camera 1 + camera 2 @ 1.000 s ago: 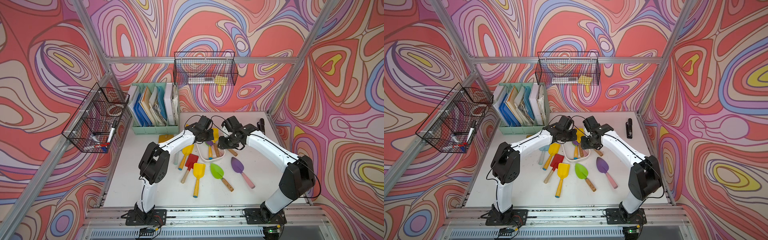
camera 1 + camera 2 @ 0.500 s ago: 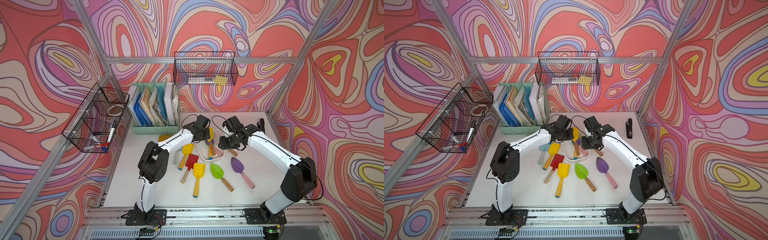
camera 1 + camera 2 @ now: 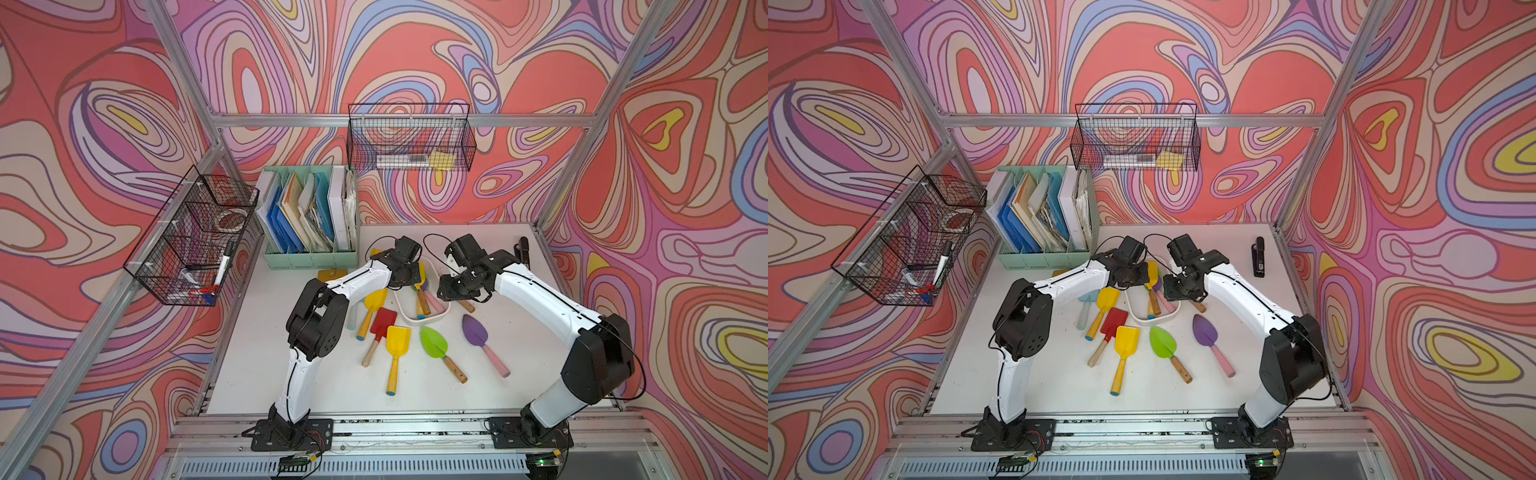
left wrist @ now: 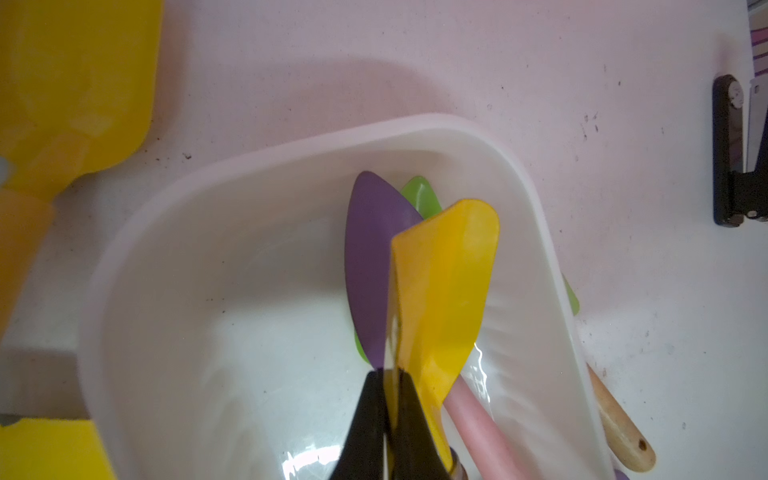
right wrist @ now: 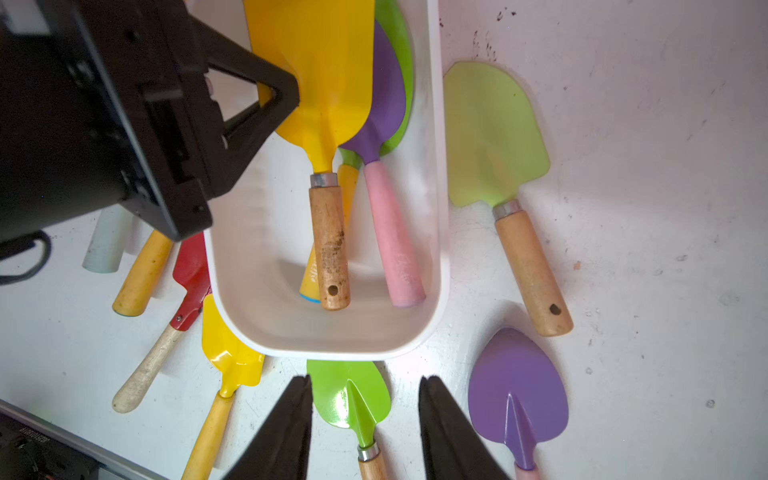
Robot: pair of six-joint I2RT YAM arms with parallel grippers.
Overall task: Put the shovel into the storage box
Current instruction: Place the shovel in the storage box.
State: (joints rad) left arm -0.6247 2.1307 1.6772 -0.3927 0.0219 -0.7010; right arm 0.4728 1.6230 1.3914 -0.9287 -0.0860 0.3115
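Observation:
The white storage box (image 3: 419, 321) (image 3: 1152, 320) (image 5: 332, 353) lies mid-table. My left gripper (image 4: 390, 374) (image 3: 409, 274) is shut on the blade edge of a yellow shovel (image 4: 444, 282) (image 5: 328, 75). It holds the blade tilted inside the box, and the wooden handle (image 5: 330, 245) reaches towards the box floor. Under it in the box lie a purple shovel (image 5: 384, 104) with a pink handle, and a green one. My right gripper (image 5: 365, 380) (image 3: 453, 291) hangs open and empty beside the box. A green shovel (image 5: 349, 395) lies on the table beneath it.
Loose on the table are a pale green shovel (image 5: 490, 137), a purple one (image 3: 476, 332), a red one (image 3: 382, 322) and three yellow ones (image 3: 398, 338). A mint-green file organizer (image 3: 309, 257), a black stapler (image 3: 1259, 257) and two wire baskets (image 3: 409, 139) stand around the back.
My left gripper has shifted the yellow shovel slightly over the box. The right gripper's fingers have narrowed a little, and its arm has barely moved.

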